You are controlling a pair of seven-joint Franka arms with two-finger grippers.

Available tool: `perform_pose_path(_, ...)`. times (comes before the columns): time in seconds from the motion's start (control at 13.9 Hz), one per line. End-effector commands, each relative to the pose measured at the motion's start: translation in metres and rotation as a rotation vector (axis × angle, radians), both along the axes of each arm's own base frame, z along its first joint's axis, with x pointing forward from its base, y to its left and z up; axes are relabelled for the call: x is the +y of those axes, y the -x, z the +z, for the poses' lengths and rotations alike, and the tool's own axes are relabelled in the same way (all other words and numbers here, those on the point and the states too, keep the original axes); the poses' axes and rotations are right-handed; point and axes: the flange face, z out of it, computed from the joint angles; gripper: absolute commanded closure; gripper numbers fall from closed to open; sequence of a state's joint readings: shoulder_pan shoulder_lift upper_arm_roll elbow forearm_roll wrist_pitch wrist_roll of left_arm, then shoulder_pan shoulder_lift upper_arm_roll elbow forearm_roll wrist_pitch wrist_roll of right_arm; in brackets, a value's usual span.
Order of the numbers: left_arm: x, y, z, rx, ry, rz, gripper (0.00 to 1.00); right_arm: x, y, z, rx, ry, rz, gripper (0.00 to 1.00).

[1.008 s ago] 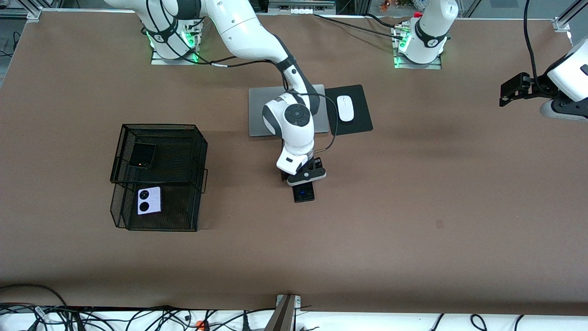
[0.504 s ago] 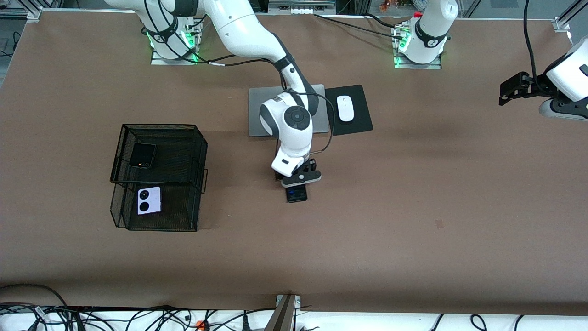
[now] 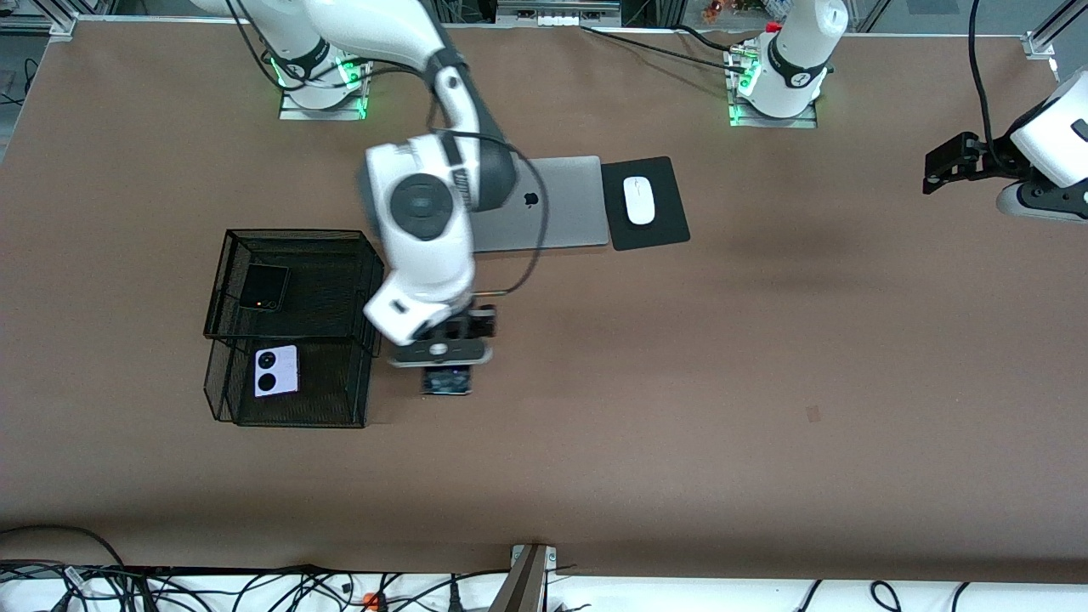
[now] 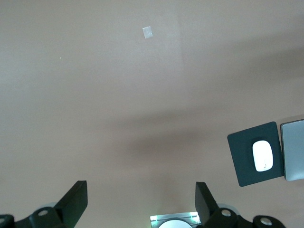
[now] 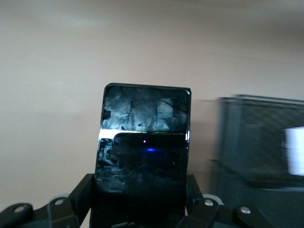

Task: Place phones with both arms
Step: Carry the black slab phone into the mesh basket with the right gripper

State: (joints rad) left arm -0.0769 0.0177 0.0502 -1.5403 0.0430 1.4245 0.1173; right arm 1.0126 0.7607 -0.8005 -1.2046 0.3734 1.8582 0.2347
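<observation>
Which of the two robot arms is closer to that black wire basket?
The right. The right gripper, shut on the black slab phone, is up beside the wire basket. The left gripper waits, open, at the left arm's end of the table.

Right pincer (image 3: pixel 445 364) mostly hidden under its own wrist; black slab phone (image 5: pixel 142 152) cut off at the right wrist view's edge; mesh basket (image 5: pixel 259 142) blurred; left arm (image 3: pixel 1050 144) cropped by frame edge

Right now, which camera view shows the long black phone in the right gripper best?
The right wrist view: the long black phone stands large in its lower middle, clamped in the right gripper. The front view shows only its lower end under the gripper. The left wrist view misses it.
</observation>
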Motion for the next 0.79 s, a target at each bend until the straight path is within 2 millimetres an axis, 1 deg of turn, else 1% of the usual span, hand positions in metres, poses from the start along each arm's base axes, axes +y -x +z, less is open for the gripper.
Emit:
perform_pose_path(0.0, -0.001, 0.007, 0.007, 0.000, 0.012, -0.006, 0.00, -0.071, -0.005, 0.022, 0.082, 0.077, 0.005, 0.76)
perform_pose_path(0.07, -0.001, 0.007, 0.007, 0.000, 0.012, -0.006, 0.00, -0.100, -0.005, 0.028, 0.107, 0.079, -0.005, 0.79)
perform_pose_path(0.14, -0.001, 0.007, 0.008, -0.001, 0.012, -0.006, 0.00, -0.130, -0.001, 0.026, 0.140, 0.055, -0.020, 0.81)
perform_pose_path(0.22, -0.001, 0.007, 0.008, -0.001, 0.011, -0.006, 0.00, -0.157, 0.008, 0.025, 0.168, 0.009, -0.049, 0.82)
perform_pose_path(0.29, -0.001, 0.007, 0.008, 0.000, 0.011, -0.006, 0.00, -0.175, 0.017, 0.019, 0.188, -0.028, -0.072, 0.82)
perform_pose_path(0.36, -0.001, 0.007, 0.007, 0.003, 0.011, -0.006, 0.00, -0.189, 0.029, 0.012, 0.210, -0.063, -0.087, 0.83)
perform_pose_path(0.5, -0.001, 0.008, 0.007, 0.008, 0.008, -0.005, 0.00, -0.198, 0.048, -0.006, 0.260, -0.090, -0.118, 0.89)
perform_pose_path(0.65, -0.001, 0.008, 0.007, 0.009, 0.007, -0.004, 0.00, -0.198, 0.063, -0.016, 0.295, -0.087, -0.159, 0.89)
perform_pose_path(0.72, -0.001, 0.008, 0.007, 0.011, 0.007, -0.004, 0.00, -0.195, 0.070, -0.022, 0.314, -0.083, -0.169, 0.89)
